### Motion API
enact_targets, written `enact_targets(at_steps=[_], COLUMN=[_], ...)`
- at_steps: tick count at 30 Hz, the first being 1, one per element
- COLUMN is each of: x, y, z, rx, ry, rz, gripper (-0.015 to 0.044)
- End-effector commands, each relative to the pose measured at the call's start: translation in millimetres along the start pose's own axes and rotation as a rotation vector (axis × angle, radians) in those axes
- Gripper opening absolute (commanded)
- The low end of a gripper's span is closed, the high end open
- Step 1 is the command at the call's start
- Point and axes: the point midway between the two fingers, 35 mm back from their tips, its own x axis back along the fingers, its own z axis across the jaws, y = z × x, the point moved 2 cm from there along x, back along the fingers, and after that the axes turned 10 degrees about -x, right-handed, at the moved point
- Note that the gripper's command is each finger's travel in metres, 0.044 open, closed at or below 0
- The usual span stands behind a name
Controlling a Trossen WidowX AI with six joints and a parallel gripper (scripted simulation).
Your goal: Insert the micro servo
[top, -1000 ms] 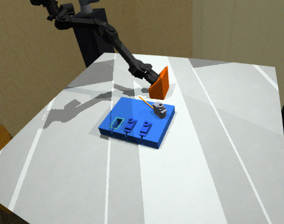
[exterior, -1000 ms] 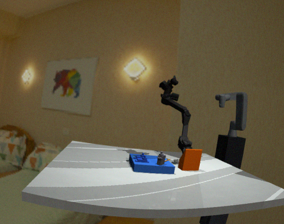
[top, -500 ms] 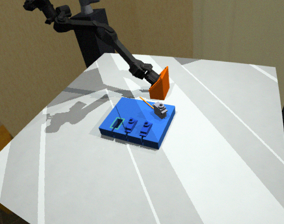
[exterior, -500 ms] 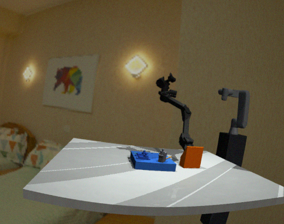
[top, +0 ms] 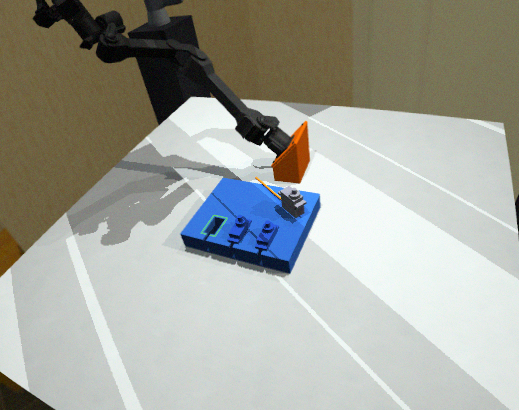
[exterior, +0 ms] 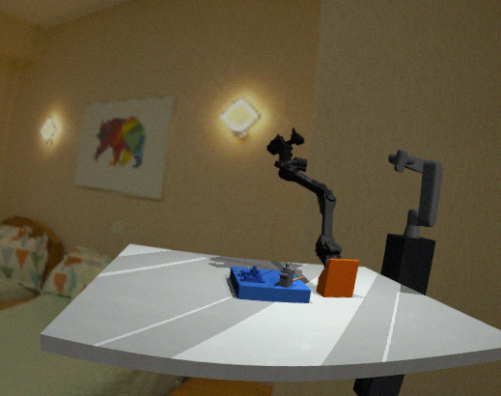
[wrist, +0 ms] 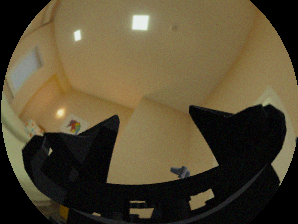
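The loose micro servo point(top: 292, 201) point(exterior: 286, 277) is grey and stands on top of the blue deck point(top: 236, 192) point(exterior: 273, 294), near a corner on the orange block's side. Its shaft points up and its orange cable point(top: 268, 188) point(exterior: 297, 278) sticks out to one side. The empty pocket point(top: 215, 226) is a dark slot with a green outline near the deck's opposite end; it cannot be made out in the exterior view. My gripper point(exterior: 288, 139) point(wrist: 154, 113) is wide open and empty, raised high above the table and far from the servo. In the top view it is partly cut off at the top left.
Two blue servos point(top: 239, 230) point(top: 267, 236) sit in the deck beside the pocket. An orange block point(top: 291, 165) point(exterior: 341, 279) stands on the table by the arm's base, close to the deck. A grey arm on a black pedestal point(top: 166, 65) point(exterior: 406, 263) stands behind the table.
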Motion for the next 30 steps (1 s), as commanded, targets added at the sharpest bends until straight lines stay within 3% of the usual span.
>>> enact_targets(at_steps=[1, 30], x=[4.6, 58.7], y=[13.0, 137.7], z=[12.5, 87.4], rx=[-0.065, -0.609], ry=[0.046, 0.47], rz=[-0.024, -0.192], gripper=[0.044, 0.044])
